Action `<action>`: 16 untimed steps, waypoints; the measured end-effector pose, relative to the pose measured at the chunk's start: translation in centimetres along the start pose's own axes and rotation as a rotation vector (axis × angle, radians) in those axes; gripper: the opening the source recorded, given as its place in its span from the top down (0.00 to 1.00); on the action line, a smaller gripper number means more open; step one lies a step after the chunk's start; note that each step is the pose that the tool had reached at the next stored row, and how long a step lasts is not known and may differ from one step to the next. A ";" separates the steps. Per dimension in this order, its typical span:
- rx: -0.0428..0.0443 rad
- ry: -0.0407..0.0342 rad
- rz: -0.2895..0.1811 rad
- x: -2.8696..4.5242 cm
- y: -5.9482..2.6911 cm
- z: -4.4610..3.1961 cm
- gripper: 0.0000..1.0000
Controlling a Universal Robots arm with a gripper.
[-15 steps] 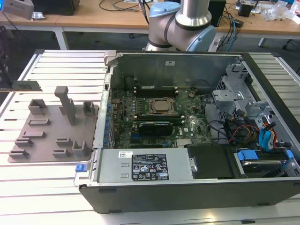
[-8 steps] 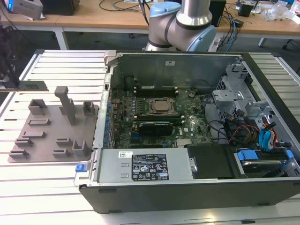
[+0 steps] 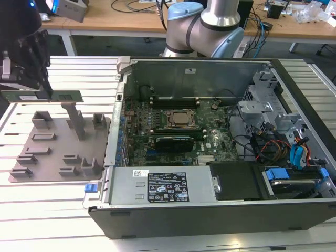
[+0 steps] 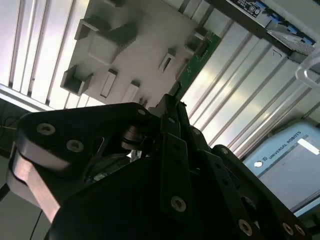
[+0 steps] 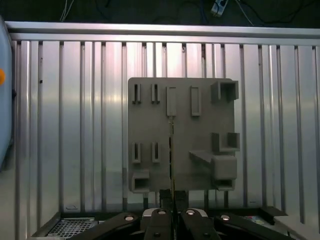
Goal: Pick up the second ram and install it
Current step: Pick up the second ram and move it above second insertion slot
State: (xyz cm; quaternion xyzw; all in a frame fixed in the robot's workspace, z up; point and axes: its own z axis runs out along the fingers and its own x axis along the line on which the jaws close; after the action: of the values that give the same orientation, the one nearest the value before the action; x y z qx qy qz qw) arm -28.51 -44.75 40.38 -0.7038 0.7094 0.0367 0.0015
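My gripper (image 3: 38, 90) hangs at the exterior view's left, above the gray holder tray (image 3: 52, 157) and outside the open computer case (image 3: 210, 136). It is shut on the second ram (image 3: 52, 96), a thin green stick held level and well clear of the tray. In the second wrist view the ram (image 4: 197, 60) sticks out past the dark gripper (image 4: 172, 102). Seen edge-on in the first wrist view, the ram (image 5: 171, 150) is a thin line rising from the gripper (image 5: 171, 197) over the tray (image 5: 150, 120).
The case lies open on a slatted metal table (image 3: 52, 220), with the motherboard's CPU socket (image 3: 181, 119) in the middle. Memory slots (image 3: 173, 100) run just behind the socket and a black card (image 3: 170, 140) lies in front. Drive bays and cables (image 3: 283, 147) fill the right. The arm's base (image 3: 210, 26) stands behind the case.
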 end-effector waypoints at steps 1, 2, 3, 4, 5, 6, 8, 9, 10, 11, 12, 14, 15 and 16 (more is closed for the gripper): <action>0.0001 -0.0001 0.000 -0.01 -0.88 -0.04 0.87; 0.0002 -0.0001 0.000 -0.01 -1.53 -0.07 0.87; 0.0000 0.0000 0.000 -0.02 -1.86 -0.09 0.87; 0.0001 -0.0001 0.000 -0.02 -2.08 -0.10 0.87; 0.0001 -0.0001 0.000 -0.02 -2.63 -0.13 0.87; 0.0001 -0.0001 0.000 -0.03 -3.16 -0.15 0.87; 0.0001 -0.0001 0.000 -0.04 -4.12 -0.20 0.87; 0.0001 0.0000 0.000 -0.04 -4.39 -0.21 0.87; 0.0000 0.0000 0.000 -0.04 -4.95 -0.24 0.87; 0.0001 -0.0001 0.000 -0.05 -5.39 -0.26 0.87; 0.0001 -0.0001 0.000 -0.05 -5.69 -0.28 0.87; 0.0001 -0.0001 0.000 -0.06 -6.33 -0.31 0.87; 0.0001 -0.0001 0.000 -0.06 -6.72 -0.33 0.87; 0.0000 0.0000 0.000 -0.06 -7.02 -0.35 0.87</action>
State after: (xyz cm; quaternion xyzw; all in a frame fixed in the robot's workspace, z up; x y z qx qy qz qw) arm -21.48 -44.75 40.38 -0.7039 0.7094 0.0367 0.0015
